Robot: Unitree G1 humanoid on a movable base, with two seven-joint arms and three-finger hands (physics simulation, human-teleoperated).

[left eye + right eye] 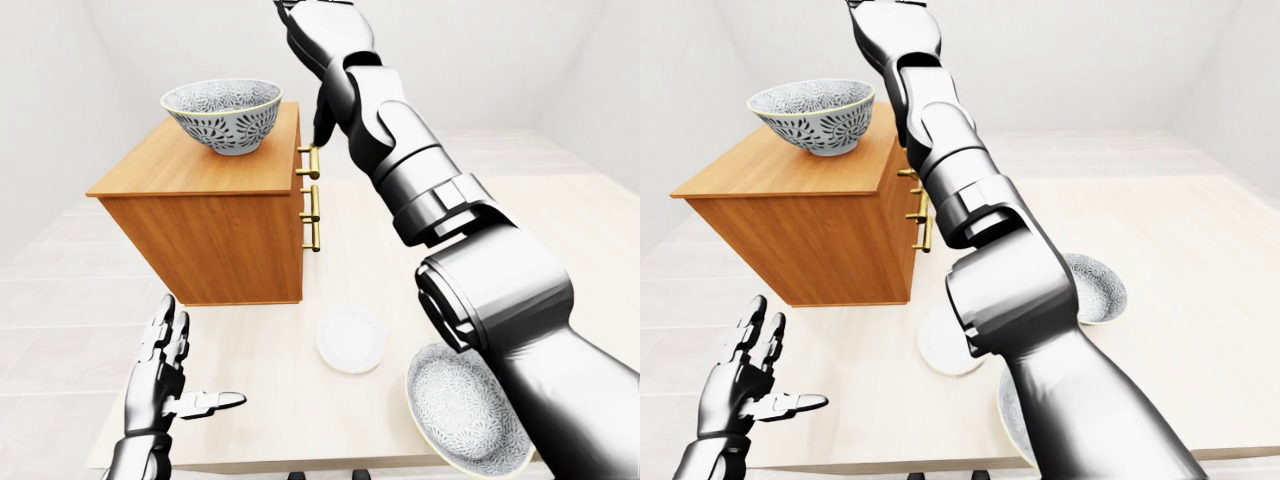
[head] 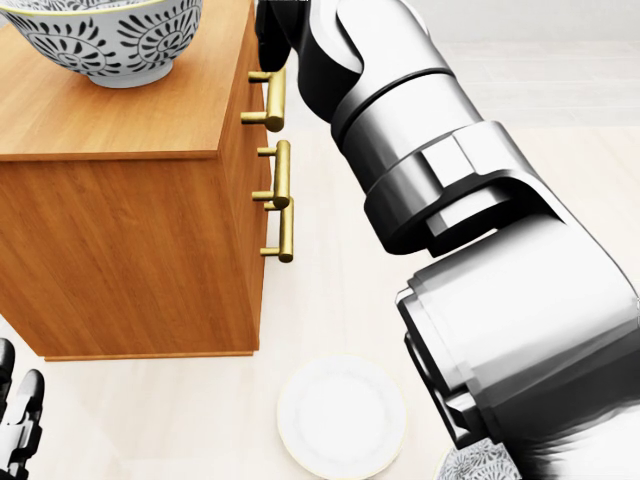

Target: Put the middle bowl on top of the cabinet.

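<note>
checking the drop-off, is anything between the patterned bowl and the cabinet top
Nothing visible. The bowl sits directly on the cabinet top, with bare wood around it. The right arm rises past the handle side, clear of the bowl. The left robot hand is open, low in the left-eye view's left.

Plain white walls (image 1: 150, 40), pale tiled floor (image 1: 50, 260), light wooden table (image 1: 560, 225)

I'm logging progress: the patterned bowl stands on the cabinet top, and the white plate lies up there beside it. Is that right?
Not quite. The patterned bowl does stand on the cabinet top, but the white plate lies lower down, on the table, as the left-eye view shows.
</note>
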